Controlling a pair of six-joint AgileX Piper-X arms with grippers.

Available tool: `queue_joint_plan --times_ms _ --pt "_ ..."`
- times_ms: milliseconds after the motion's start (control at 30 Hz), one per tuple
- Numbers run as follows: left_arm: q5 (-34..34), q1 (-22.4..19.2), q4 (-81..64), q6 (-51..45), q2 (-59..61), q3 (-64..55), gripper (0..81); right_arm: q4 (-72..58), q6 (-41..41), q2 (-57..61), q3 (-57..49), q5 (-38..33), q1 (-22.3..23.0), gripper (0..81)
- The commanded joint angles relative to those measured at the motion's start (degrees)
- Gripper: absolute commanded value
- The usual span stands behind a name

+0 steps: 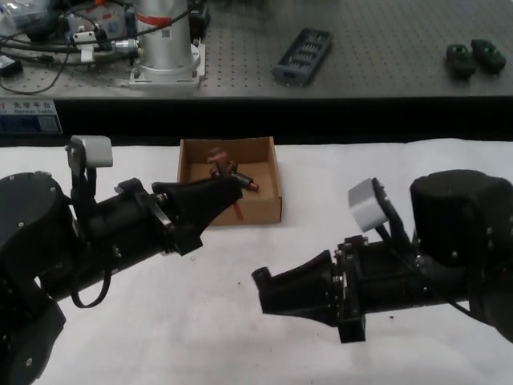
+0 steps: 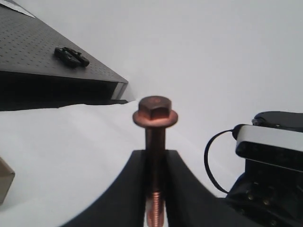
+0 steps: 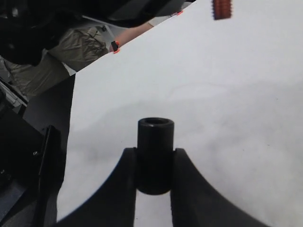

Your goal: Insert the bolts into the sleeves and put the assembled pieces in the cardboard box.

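Note:
A copper bolt (image 2: 155,137) with a flanged hex head stands between the fingers of my left gripper (image 2: 155,163), which is shut on its shank. In the high view this gripper (image 1: 232,186) holds the bolt (image 1: 247,182) over the cardboard box (image 1: 276,172). A short black sleeve (image 3: 155,151) sits upright in my right gripper (image 3: 155,165), which is shut on it. That gripper (image 1: 261,282) hangs low over the white cloth, nearer than the box and to its right. The bolt's threaded tip (image 3: 221,8) shows far off in the right wrist view.
Something copper-coloured (image 1: 218,157) lies inside the box. On the dark perforated bench behind stand a black tray (image 1: 303,54), two dark green pieces (image 1: 474,58) and a metal post (image 1: 164,36). White cloth (image 1: 200,321) covers the near table.

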Motion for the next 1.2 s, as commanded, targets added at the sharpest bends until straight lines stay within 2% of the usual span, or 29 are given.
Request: queue_joint_plan --times_ms 0,367,500,700,900,1167 --pt "1.6 0.0 -1.4 -0.6 -0.1 -0.6 0.6 -1.7 -0.4 0.2 -0.3 -1.0 0.4 4.3" --pt "3.4 0.0 -1.2 1.5 -0.1 -0.5 0.6 -6.4 -0.4 3.5 -1.1 -0.6 0.4 4.3" --pt "5.8 0.0 -1.4 -0.8 -0.1 -0.3 0.6 -7.0 -0.4 3.7 -1.8 -0.3 0.4 4.3" --pt "5.7 0.0 -5.6 -5.2 -0.1 -0.3 0.6 -9.8 -0.4 3.8 -2.5 1.7 0.4 4.3" --pt "1.8 0.0 -7.5 -9.1 -0.1 0.3 0.6 -9.8 -0.4 3.8 -2.5 2.0 -0.1 4.3" --pt "0.5 0.0 -9.2 -10.9 -0.2 4.4 0.6 -9.8 -0.6 3.8 -2.5 3.3 -2.0 4.3"
